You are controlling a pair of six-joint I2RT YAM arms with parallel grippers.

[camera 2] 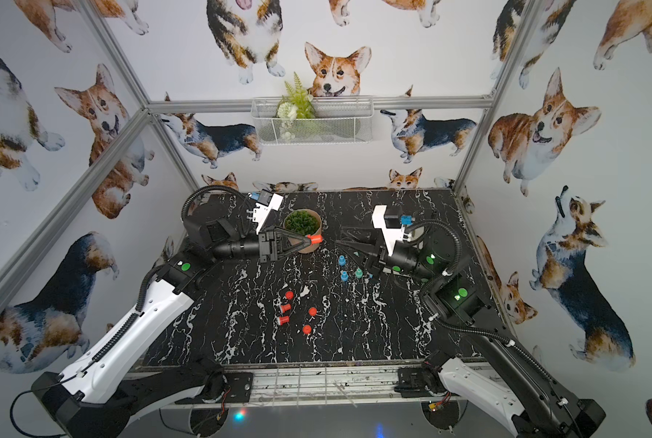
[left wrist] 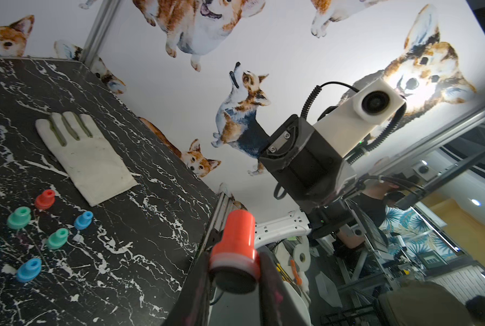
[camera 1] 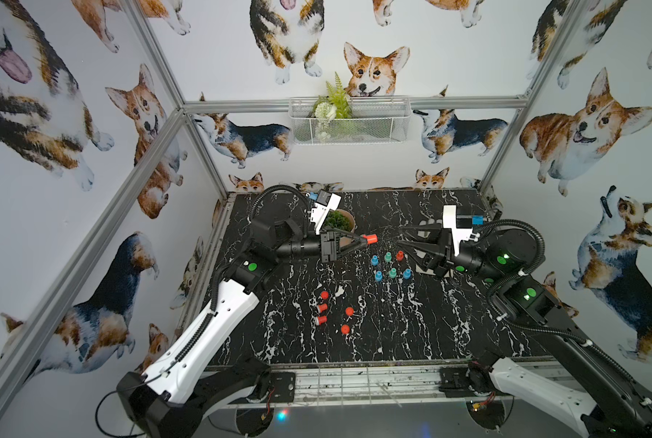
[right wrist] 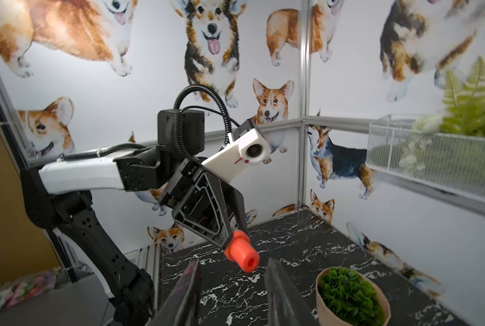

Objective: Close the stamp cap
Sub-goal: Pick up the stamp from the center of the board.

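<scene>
- Above the desk (camera 1: 392, 333) centre: left jaws clamped on a red stamp (camera 1: 369, 239), held level. Right jaws apart and empty, facing it from 3 o'clock.
- Step, likely: stamp presented for capping. Next move calls for the right arm to fetch a cap and seat it squarely.
- Count, at 5 o'clock of the held stamp: three blue caps (camera 1: 374, 260), two teal caps (camera 1: 388, 257), one red cap (camera 1: 399, 255).
- At 7 o'clock: five loose red stamps (camera 1: 321, 307).

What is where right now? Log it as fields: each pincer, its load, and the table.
left pincer: shut on a red stamp, held above the table
right pincer: open, empty, facing that stamp
table front: five loose red stamps
beside right pincer: six upright coloured pieces, three blue, two teal, one red
also: white glove, potted plant
</scene>
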